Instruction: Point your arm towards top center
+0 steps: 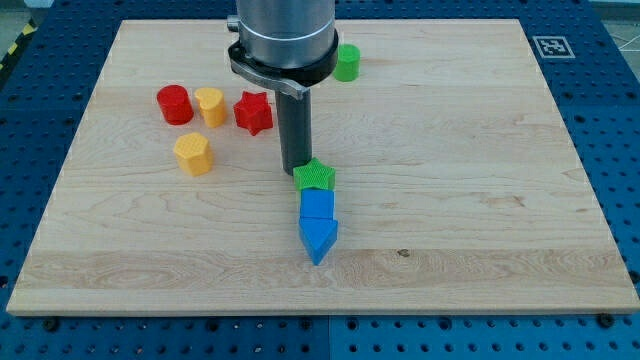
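Observation:
My rod comes down from the arm body at the view's top centre, and my tip [296, 172] rests on the wooden board [480, 150] just left of and touching or nearly touching a green star block [315, 177]. Directly below the star sit a blue block [317, 204] and a blue triangular block [318, 238], stacked in a line toward the view's bottom. A green cylinder [347, 62] sits at the top, just right of the arm body.
At the upper left are a red cylinder [174, 104], a yellow block [210, 105], a red star [254, 112] and a yellow hexagonal block [193, 153]. A marker tag [552, 46] is at the board's top right corner.

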Controlling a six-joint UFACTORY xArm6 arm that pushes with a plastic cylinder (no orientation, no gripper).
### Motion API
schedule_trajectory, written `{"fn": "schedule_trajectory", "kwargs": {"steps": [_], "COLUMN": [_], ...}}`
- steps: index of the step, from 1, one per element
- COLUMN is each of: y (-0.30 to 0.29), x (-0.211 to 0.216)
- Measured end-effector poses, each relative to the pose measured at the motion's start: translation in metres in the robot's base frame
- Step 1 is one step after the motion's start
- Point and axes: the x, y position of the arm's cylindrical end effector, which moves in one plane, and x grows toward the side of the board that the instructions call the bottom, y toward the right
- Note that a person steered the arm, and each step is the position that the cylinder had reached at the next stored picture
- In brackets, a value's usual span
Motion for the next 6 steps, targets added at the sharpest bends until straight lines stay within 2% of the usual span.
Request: {"fn": "schedule_trajectory", "kwargs": {"steps": [1, 3, 4, 6], "y": [-0.002, -0.016, 0.000, -0.006], "x": [-0.006, -0.056, -0.091, -0.188]}}
